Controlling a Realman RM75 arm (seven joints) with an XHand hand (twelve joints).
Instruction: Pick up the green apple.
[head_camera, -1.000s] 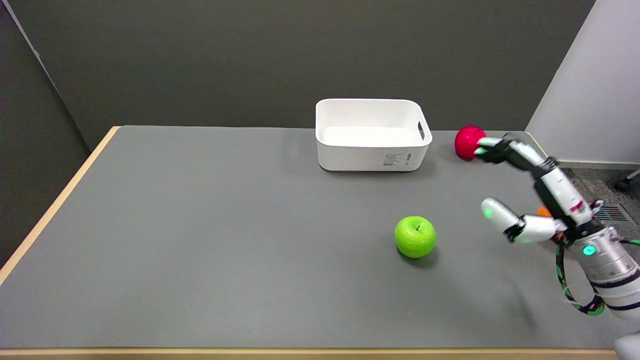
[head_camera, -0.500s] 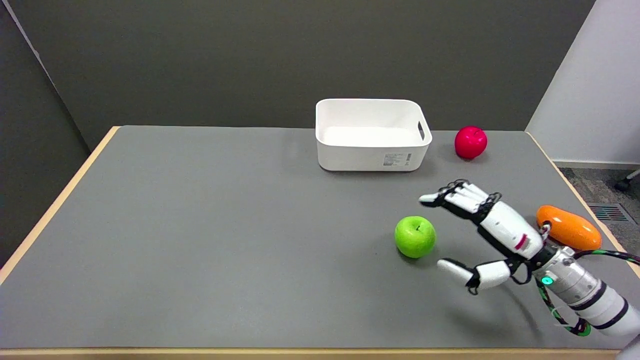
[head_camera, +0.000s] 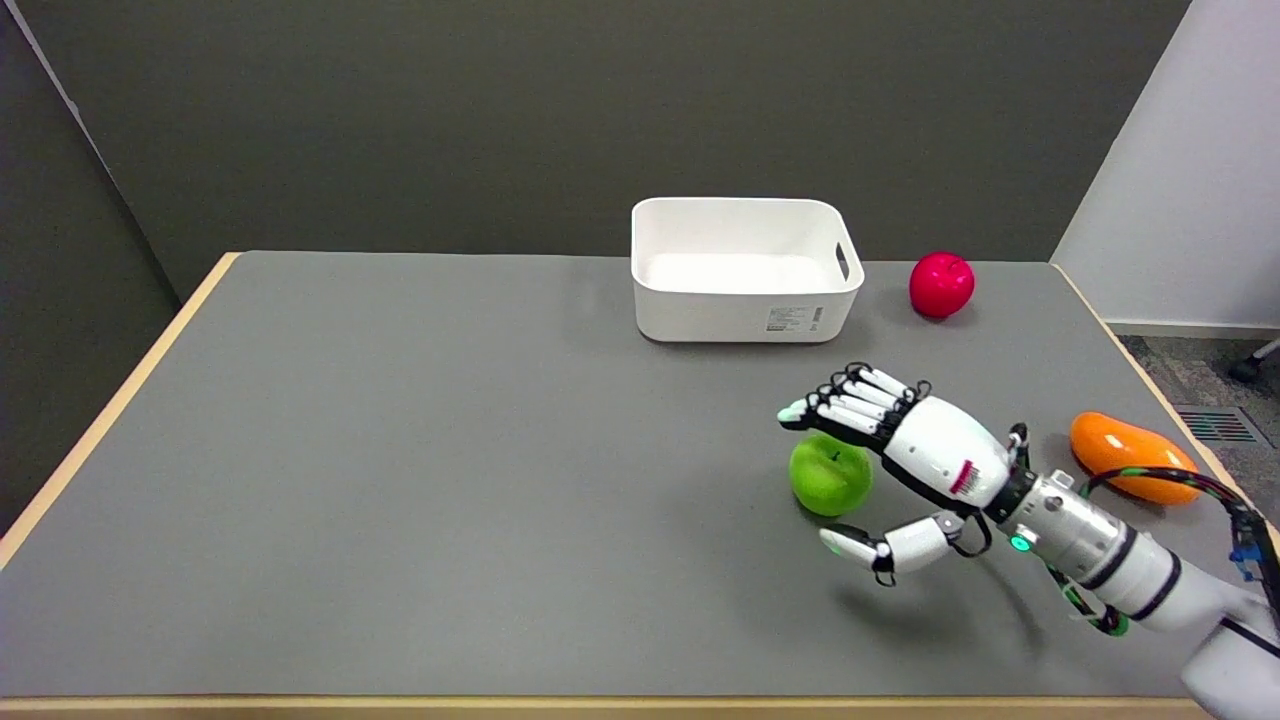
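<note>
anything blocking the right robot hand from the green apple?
Nothing visible. The right robot hand is open around the green apple, fingers over its far side and thumb on the near side. White bin, red apple and orange object all sit clear of it.

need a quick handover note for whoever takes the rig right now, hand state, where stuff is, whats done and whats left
Right hand: open, fingers spread around the green apple, thumb on its near side, the other fingers over its far side; no grip yet.
Green apple: on the table, in front of the white bin.
Done: reach to the apple.
Left: close the fingers on it and lift.
Nearby: red apple right of the bin, orange object near the right edge.
</note>
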